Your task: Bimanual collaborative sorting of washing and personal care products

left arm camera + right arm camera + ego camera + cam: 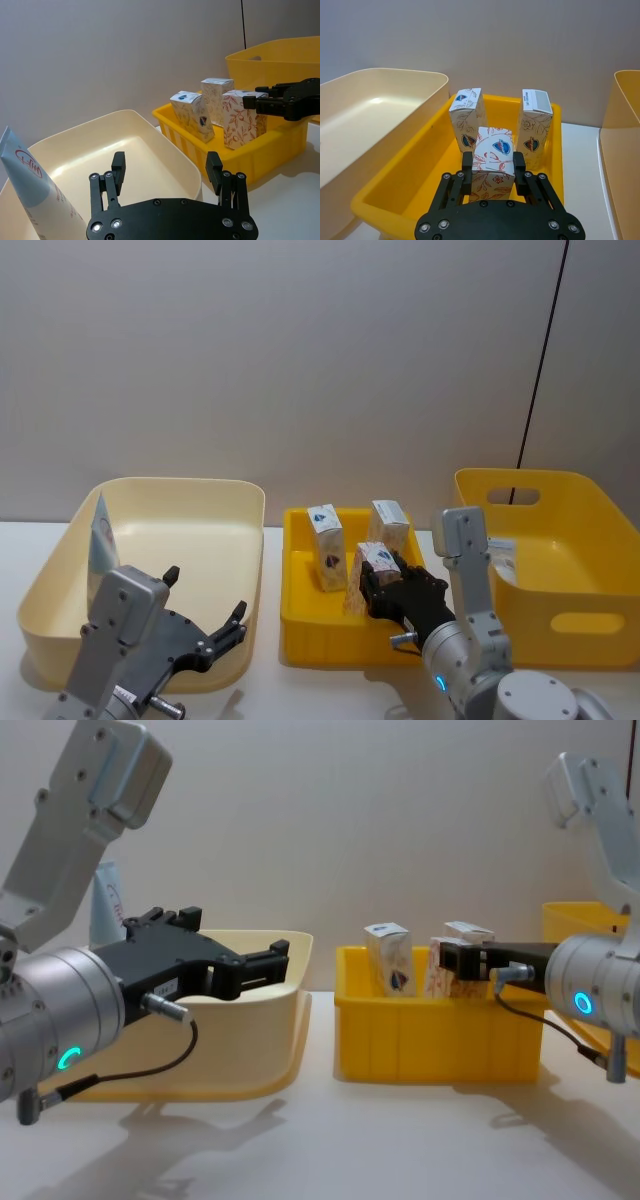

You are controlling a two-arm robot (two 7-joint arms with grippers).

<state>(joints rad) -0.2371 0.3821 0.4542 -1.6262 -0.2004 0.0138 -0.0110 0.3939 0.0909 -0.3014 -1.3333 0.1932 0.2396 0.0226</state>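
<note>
Three white cartons with orange swirls stand in the small yellow tray. My right gripper is shut on the front carton, with one finger on each side of it, and the carton tilts a little. The other two cartons stand upright behind it. A pale blue-white tube with red text leans against the far left wall of the cream bin. My left gripper hovers open and empty over that bin's front right corner; the tube stands to one side of it.
A large yellow bin with handle cut-outs stands to the right of the tray, with something pale at its left inner wall. White tabletop shows between the containers and in front of them. A grey wall is behind.
</note>
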